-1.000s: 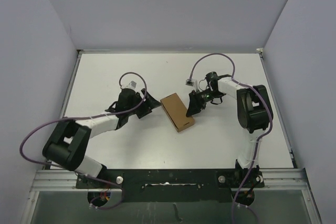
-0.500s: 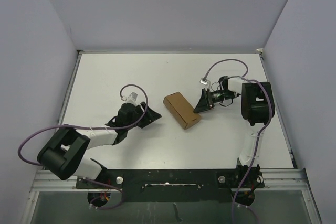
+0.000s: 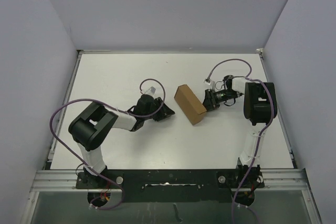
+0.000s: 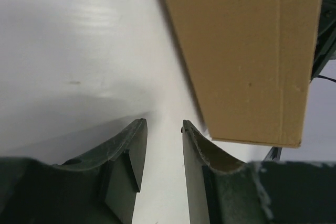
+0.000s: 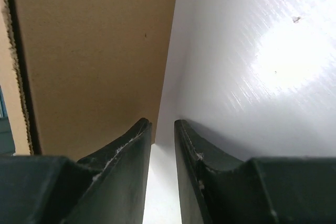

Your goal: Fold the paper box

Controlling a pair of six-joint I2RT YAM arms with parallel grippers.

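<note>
The paper box (image 3: 190,104) is a small closed brown carton lying slantwise near the middle of the white table. My left gripper (image 3: 167,113) lies low on the table just left of the carton, apart from it. In the left wrist view its jaws (image 4: 164,124) stand a little apart with only table between them, and the paper box (image 4: 247,51) fills the upper right. My right gripper (image 3: 209,99) sits at the carton's right side. Its jaws (image 5: 163,123) leave a narrow empty gap, and one finger (image 5: 128,145) is at the edge of the paper box (image 5: 100,51).
Grey walls close in the white table (image 3: 121,72) at the back and on both sides. A purple cable (image 3: 68,109) loops over the left arm and another (image 3: 228,65) arches above the right wrist. The metal rail (image 3: 168,178) with the arm bases runs along the near edge.
The carton has slid right and turned a little. The left arm swung right after it and the right gripper drew back to the right. Both pairs of jaws have narrowed.
</note>
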